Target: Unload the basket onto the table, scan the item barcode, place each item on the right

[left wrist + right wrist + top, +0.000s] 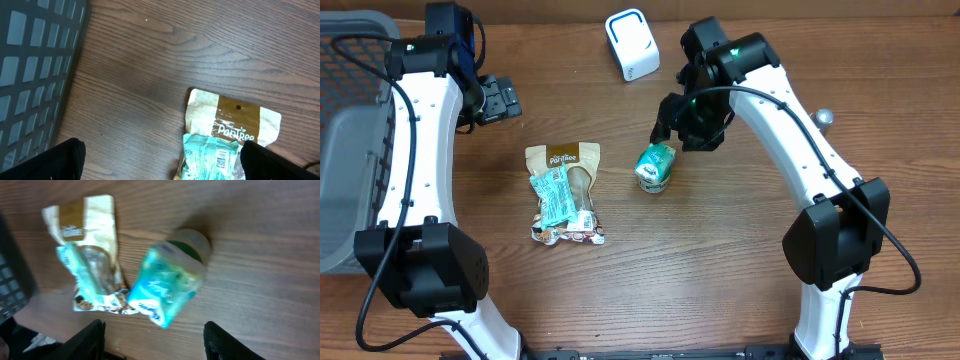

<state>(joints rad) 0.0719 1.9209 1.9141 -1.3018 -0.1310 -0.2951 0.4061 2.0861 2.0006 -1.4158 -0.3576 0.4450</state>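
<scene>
A teal tub (655, 166) with a green lid stands upright on the wooden table, just below my right gripper (668, 135). In the right wrist view the tub (170, 286) is blurred and sits beyond the fingertips; the right gripper (160, 340) stands open with nothing between its fingers. A brown-and-white snack bag (567, 195) lies left of the tub with a teal packet (552, 196) on top. The packet's barcode (221, 159) shows in the left wrist view. My left gripper (505, 100) hangs open above the table, up and left of the bag, empty (160, 162).
A white scanner (632, 45) stands at the back centre of the table. A grey mesh basket (350, 150) fills the left edge, seen close in the left wrist view (35, 75). A small silver knob (825, 117) sits right of the right arm.
</scene>
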